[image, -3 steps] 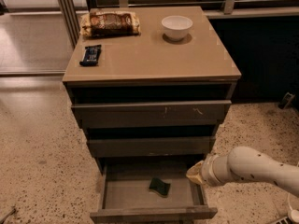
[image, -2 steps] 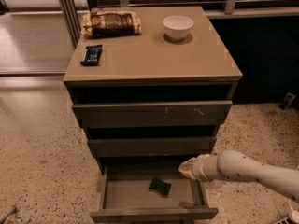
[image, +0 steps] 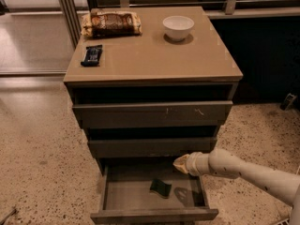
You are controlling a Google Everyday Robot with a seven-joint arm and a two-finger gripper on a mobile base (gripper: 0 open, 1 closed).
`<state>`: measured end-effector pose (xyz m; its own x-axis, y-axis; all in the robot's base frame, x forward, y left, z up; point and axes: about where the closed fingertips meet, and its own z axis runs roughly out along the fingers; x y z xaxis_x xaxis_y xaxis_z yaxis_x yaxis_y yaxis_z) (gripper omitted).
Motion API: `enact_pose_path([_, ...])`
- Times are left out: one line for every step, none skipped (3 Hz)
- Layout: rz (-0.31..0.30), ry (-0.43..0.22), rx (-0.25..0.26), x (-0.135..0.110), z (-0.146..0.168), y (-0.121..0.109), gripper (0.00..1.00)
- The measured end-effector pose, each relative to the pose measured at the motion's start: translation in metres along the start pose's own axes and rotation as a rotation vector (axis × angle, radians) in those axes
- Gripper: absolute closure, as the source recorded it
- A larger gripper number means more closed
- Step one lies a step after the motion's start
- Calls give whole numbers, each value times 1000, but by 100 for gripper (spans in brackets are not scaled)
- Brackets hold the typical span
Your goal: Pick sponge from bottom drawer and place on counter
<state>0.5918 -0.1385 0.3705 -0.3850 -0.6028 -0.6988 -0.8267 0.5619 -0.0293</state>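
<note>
Sponge [image: 161, 187]: one, lying flat on the floor of the bottom drawer [image: 125, 196], below and slightly left of the fingers [image: 180, 163], not touching them; small, dark green, rectangular, soft-looking.

Drawers: three, grey-brown, with plain handleless fronts. Bottom one standing pulled out as a shallow flat-bottomed box, gaping under the fingers. Middle drawer [image: 152, 147] sitting just above them, top drawer [image: 152, 114] higher still.

Fingers: one tan, tapering tip on one smooth, rounded white arm [image: 246, 171], extending in from the right and hovering over the right rear part of the open drawer. Pressed together.

Table [image: 154, 57]: one, lying well above the fingers; square, tan-beige, glossy, thin-edged. Carrying three things:
- One round white bowl [image: 178, 27], sitting far above the fingers, toward the back right.
- One dark blue wrapped snack bar [image: 92, 55], lying far up and to their left.
- One crinkled brown packet [image: 111, 23], lying beyond the bar at the back left corner.

Floor [image: 37, 149]: speckled and stone-like, spreading to either side of the fingers.
</note>
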Motion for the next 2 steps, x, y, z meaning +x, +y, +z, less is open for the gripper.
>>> enact_pose_path([0, 0, 0, 0, 0, 0, 100])
enact_pose_path([18, 7, -32, 23, 26, 10, 100])
